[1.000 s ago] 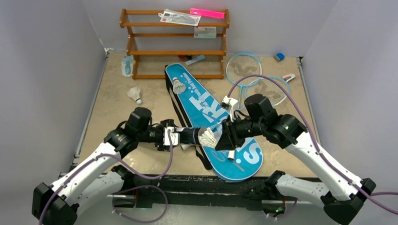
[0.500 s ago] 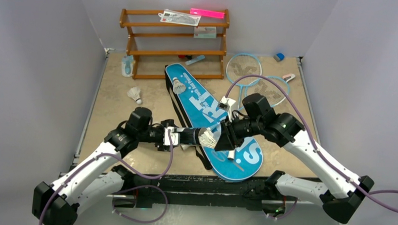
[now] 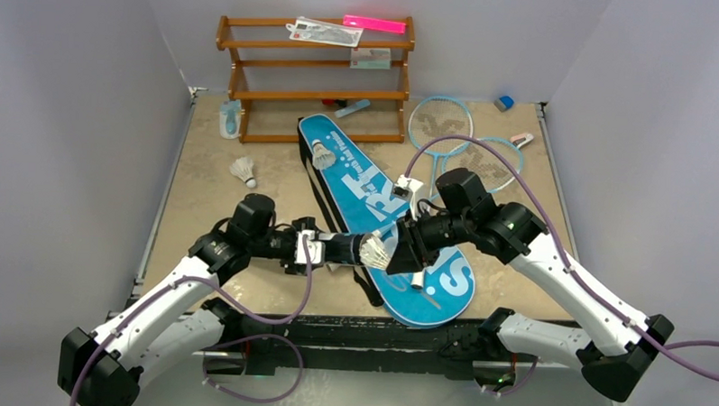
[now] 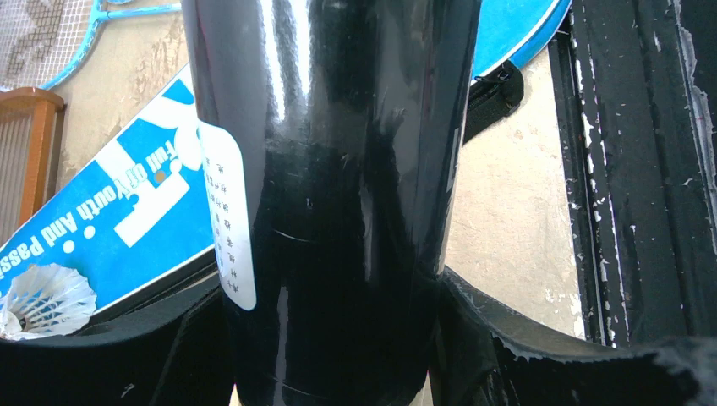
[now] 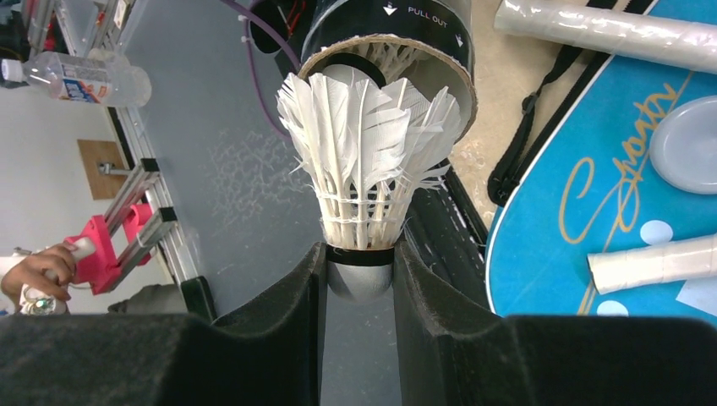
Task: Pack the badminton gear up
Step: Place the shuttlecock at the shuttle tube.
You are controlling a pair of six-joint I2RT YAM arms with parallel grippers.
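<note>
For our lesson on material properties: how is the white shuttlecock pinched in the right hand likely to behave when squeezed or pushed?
Probably very light: the shuttlecock is thin feathers on a small rounded base. The feathers look frayed, so squeezing would likely bend or snap them; the right hand grips only the base. Pushed feathers-first into the tube, it may snag.

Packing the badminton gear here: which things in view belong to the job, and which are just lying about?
Job: black tube; held shuttlecock at its mouth; two loose shuttlecocks; blue bag; two rackets.

Lying about: wooden rack; pink strip on its top shelf; small blue block; pink bit.
</note>
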